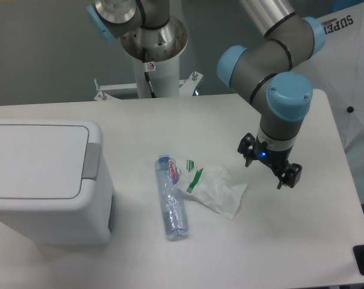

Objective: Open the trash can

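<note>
Clear bottle (171,199) lying on table (290,241); crumpled wrapper (215,189) touching it

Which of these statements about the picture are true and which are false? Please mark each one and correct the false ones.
1. The trash can has its lid closed. True.
2. The end effector is pressing the grey push-button tab. False: it hangs over the table's right side, far from the bin.
3. The plastic bottle lies on its side. True.
4. The bottle is inside the trash can. False: it lies on the table beside it.
5. A crumpled plastic wrapper lies next to the bottle. True.
</note>
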Robot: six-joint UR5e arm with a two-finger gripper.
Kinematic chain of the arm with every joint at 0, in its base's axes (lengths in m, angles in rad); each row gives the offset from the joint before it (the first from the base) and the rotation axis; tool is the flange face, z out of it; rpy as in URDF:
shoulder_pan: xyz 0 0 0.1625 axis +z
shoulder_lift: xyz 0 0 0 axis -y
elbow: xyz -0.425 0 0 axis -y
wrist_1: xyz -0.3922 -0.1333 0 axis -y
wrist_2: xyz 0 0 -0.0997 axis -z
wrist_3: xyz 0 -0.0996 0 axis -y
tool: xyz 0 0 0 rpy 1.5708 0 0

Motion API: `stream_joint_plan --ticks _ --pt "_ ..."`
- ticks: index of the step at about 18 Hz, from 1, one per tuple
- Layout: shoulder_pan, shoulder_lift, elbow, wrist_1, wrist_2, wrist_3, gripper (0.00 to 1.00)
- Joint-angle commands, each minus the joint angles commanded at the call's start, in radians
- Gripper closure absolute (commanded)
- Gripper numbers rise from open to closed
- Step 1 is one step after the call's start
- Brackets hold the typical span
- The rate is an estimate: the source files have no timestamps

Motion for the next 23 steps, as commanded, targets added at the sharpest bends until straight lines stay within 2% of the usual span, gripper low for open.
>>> stream_joint_plan --ticks 9,13,17,21,23 --pt "0.002 -0.005 0.008 -0.002 -0.003 0.015 0.0" --pt "-0.003 0.005 -0.031 0.018 0.0 -0.001 0.0" --pt "-0.006 0.048 -0.077 0.021 -0.006 -0.026 0.0" --pt "-0.009 0.029 -0.075 0.023 -0.014 -0.031 0.0" --pt "-0.017 0.034 -0.072 0.021 -0.04 -0.087 0.0"
